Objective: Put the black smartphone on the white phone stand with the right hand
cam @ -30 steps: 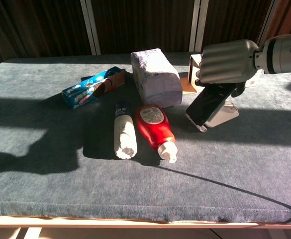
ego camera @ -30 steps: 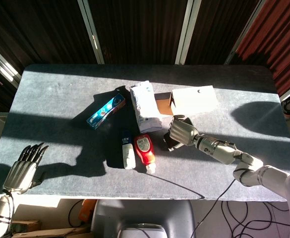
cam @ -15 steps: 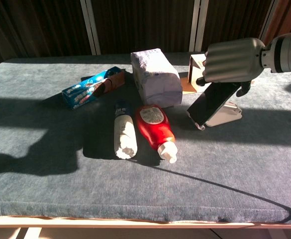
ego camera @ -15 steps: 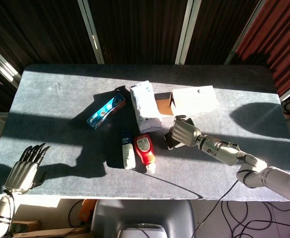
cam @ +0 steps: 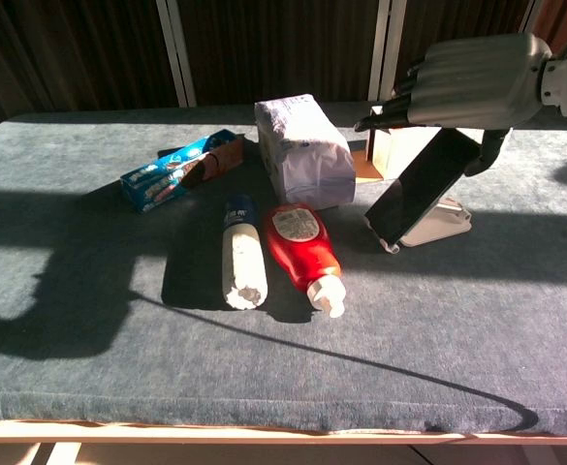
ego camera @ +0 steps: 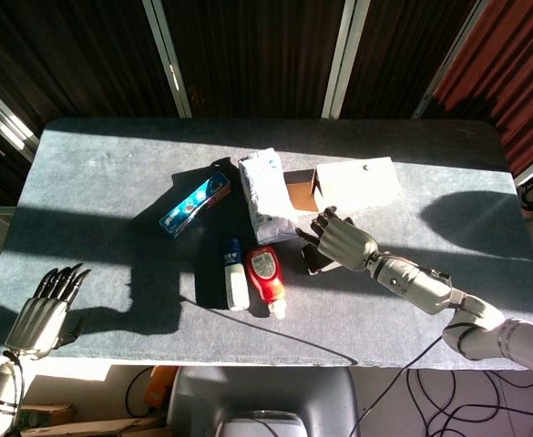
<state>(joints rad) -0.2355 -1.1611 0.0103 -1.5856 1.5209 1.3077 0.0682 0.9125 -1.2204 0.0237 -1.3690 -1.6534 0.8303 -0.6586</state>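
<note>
- The black smartphone [cam: 421, 183] leans tilted on the white phone stand [cam: 440, 219], its lower edge at the stand's front lip; the pair sits at about 4 o'clock from the white wrapped pack [cam: 303, 150] on the grey tabletop [cam: 264, 368]
- The right robot hand [cam: 477, 82] hovers over the phone's upper end with its fingers spread; in the chest view the thumb reaches down beside the phone's top corner, and whether it touches cannot be told
- The left robot hand [ego camera: 46, 309] is at the tabletop's 7 o'clock corner, fingers apart, holding nothing
- A red bottle [cam: 302, 240] and a white bottle [cam: 241, 260] lie side by side at 6 o'clock from the pack; a blue box [cam: 176, 172] lies at its 9 o'clock; an open cardboard box [ego camera: 353, 185] stands at its 3 o'clock, just behind the stand
</note>
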